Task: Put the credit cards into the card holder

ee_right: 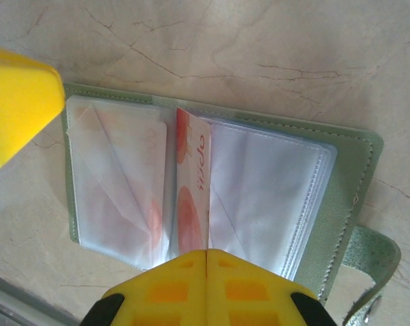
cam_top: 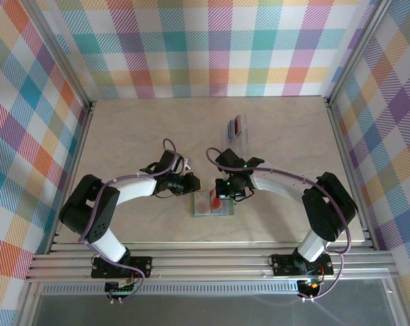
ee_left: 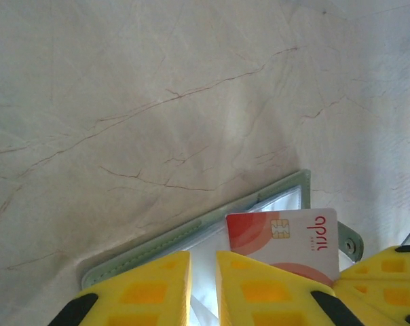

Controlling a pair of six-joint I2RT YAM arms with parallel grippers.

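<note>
Your right gripper (ee_right: 205, 255), fully closed, pinches the "april" credit card (ee_right: 191, 183), long axis along the card holder (ee_right: 354, 170) spine. Your left gripper (ee_left: 202, 263) is nearly closed; hold unclear.

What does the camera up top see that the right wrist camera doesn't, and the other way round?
Top view adds: the left arm, the right arm, and a clear rack holding a red card and a blue card. Right wrist view adds: clear pockets and a clasp tab. Shared: the open green card holder and the right gripper pinching the pale card.
</note>
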